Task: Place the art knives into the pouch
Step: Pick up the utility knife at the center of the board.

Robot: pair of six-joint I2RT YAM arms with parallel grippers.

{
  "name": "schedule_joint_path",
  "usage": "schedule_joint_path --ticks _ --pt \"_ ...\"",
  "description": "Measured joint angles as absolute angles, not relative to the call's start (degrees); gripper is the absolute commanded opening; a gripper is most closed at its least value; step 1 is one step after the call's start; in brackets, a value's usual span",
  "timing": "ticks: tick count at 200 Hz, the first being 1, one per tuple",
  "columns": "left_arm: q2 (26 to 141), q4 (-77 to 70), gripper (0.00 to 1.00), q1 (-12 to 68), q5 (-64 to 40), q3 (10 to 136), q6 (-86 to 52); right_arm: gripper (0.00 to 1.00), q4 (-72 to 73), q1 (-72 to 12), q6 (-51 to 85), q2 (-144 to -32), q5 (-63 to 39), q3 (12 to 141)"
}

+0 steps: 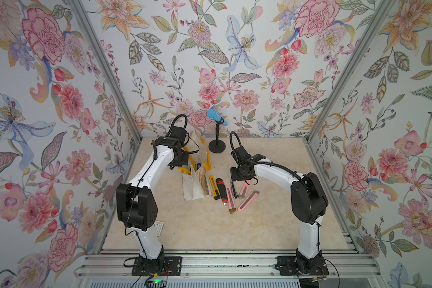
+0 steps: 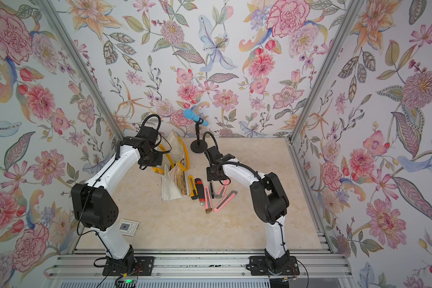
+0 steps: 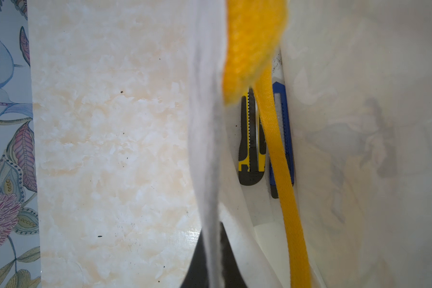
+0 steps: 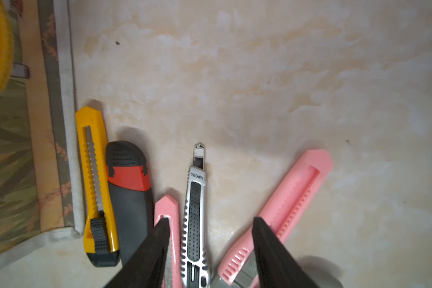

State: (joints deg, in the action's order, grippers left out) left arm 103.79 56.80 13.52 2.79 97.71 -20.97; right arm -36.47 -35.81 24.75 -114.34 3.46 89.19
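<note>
The off-white pouch [image 1: 193,187] with yellow handles [image 3: 279,159] stands open at the table's middle. My left gripper [image 3: 212,225] is shut on the pouch's upper edge and holds it up. Inside the pouch lie a yellow-black knife [image 3: 251,139] and a blue knife [image 3: 284,117]. To the pouch's right, several knives lie in a row on the table. My right gripper [image 4: 210,219] hangs open just above them. A silver art knife [image 4: 195,214] lies between its fingers, untouched. In both top views the silver knife [image 1: 233,189] [image 2: 211,189] sits under the right wrist.
Beside the silver knife lie a yellow knife [image 4: 95,179], a black-red knife [image 4: 130,194], a pink knife [image 4: 170,207] and a larger pink knife [image 4: 294,197]. A blue microphone on a black stand [image 1: 217,147] is at the back. A small card [image 2: 128,227] lies near the left arm.
</note>
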Motion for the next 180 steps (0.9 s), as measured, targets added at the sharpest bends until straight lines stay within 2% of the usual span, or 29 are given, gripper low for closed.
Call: schedule_joint_path --ticks 120,180 --pt "105.8 58.3 0.0 13.52 2.07 100.66 -19.27 0.48 -34.61 -39.51 26.59 -118.1 3.99 86.52" --pt "105.8 58.37 0.0 13.56 2.07 100.66 -19.25 0.36 -34.28 -39.24 27.55 -120.25 5.15 86.56"
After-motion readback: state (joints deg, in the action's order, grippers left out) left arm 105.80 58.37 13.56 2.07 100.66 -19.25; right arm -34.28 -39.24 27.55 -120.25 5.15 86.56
